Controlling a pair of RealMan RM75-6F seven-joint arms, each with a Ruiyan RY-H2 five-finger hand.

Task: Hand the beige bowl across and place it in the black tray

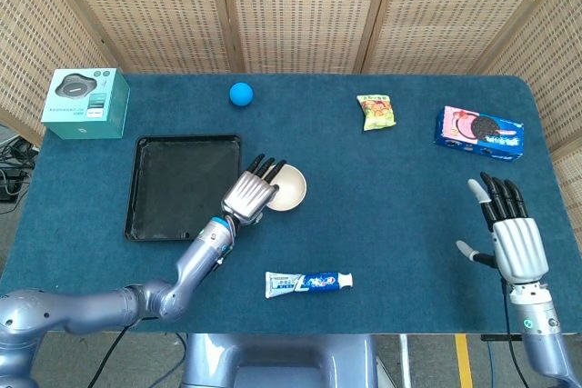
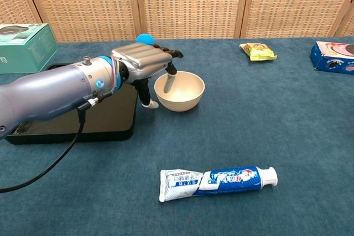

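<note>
The beige bowl (image 1: 287, 187) (image 2: 183, 92) stands upright on the blue table, just right of the black tray (image 1: 173, 188) (image 2: 113, 115), which holds nothing. My left hand (image 1: 250, 194) (image 2: 142, 62) is at the bowl's left rim. Its fingers (image 2: 170, 81) reach over the rim into the bowl, and the thumb (image 2: 147, 99) hangs outside the left wall, seemingly just off it. The bowl rests on the table. My right hand (image 1: 511, 238) hovers open near the table's right front corner, far from the bowl, and shows in the head view only.
A toothpaste tube (image 1: 309, 282) (image 2: 217, 181) lies in front of the bowl. A blue ball (image 1: 240, 93) (image 2: 145, 37) and a green box (image 1: 85, 103) (image 2: 25, 45) sit at the back left. A snack packet (image 1: 376, 112) (image 2: 257, 51) and a cookie box (image 1: 479, 132) (image 2: 333, 57) sit at the back right.
</note>
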